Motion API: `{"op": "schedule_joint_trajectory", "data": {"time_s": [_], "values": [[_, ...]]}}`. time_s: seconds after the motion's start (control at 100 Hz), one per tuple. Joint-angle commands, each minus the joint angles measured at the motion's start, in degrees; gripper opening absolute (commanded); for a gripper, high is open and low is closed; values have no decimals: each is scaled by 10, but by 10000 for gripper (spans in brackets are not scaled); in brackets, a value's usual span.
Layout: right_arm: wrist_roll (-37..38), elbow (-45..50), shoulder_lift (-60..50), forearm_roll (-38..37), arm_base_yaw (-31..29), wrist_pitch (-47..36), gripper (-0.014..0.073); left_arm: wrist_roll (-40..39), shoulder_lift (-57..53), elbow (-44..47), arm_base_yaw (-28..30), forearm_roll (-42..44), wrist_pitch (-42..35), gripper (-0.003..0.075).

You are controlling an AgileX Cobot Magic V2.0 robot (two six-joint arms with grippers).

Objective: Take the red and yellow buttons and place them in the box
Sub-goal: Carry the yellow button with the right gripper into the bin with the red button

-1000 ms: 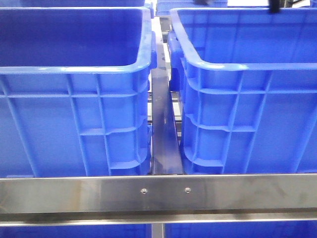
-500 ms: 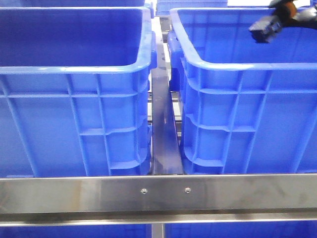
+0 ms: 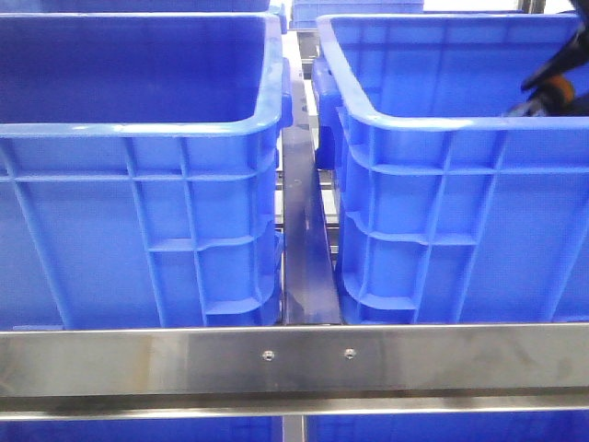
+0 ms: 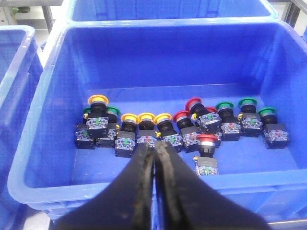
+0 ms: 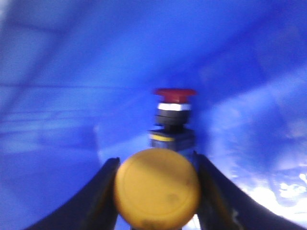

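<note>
In the right wrist view my right gripper (image 5: 156,159) is shut on a yellow button (image 5: 157,189), its round cap filling the space between the fingers. Just beyond it a red button (image 5: 174,95) stands upright on the floor of the blue box (image 5: 72,72). The front view shows only my right arm (image 3: 552,87) dipping behind the rim of that right-hand box (image 3: 433,120). My left gripper (image 4: 155,143) is shut with nothing in it, hovering over another blue bin (image 4: 48,96). That bin holds a row of yellow buttons (image 4: 146,116), red buttons (image 4: 182,115) and green ones (image 4: 224,105).
A second tall blue bin (image 3: 138,120) stands at the left in the front view, with a narrow metal strip (image 3: 304,249) between the two. A steel rail (image 3: 294,359) runs across the front. More blue bins (image 4: 14,57) flank the button bin.
The right arm has dropped from the top of the front view, moving right and down behind the right box's rim. Nothing else has moved.
</note>
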Motion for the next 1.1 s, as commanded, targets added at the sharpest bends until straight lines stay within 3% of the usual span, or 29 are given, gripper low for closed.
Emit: {"op": "schedule_joint_trajectory", "data": {"time_s": [0.0, 0.65, 0.78, 0.9, 1.01, 1.09], "values": [[6, -13, -11, 22, -4, 9, 26, -6, 6, -13, 2, 2, -44, -19], [6, -20, 23, 59, -4, -50, 44, -6, 6, -13, 2, 2, -44, -19], [6, -20, 23, 71, -4, -51, 198, -6, 6, -13, 2, 2, -44, -19], [6, -20, 23, 71, -4, -54, 445, -6, 6, -13, 2, 2, -44, -19], [6, -20, 23, 71, -4, -61, 620, -6, 6, -13, 2, 2, -44, -19], [6, -20, 23, 71, -4, -64, 661, -6, 6, -13, 2, 2, -44, -19]]}}
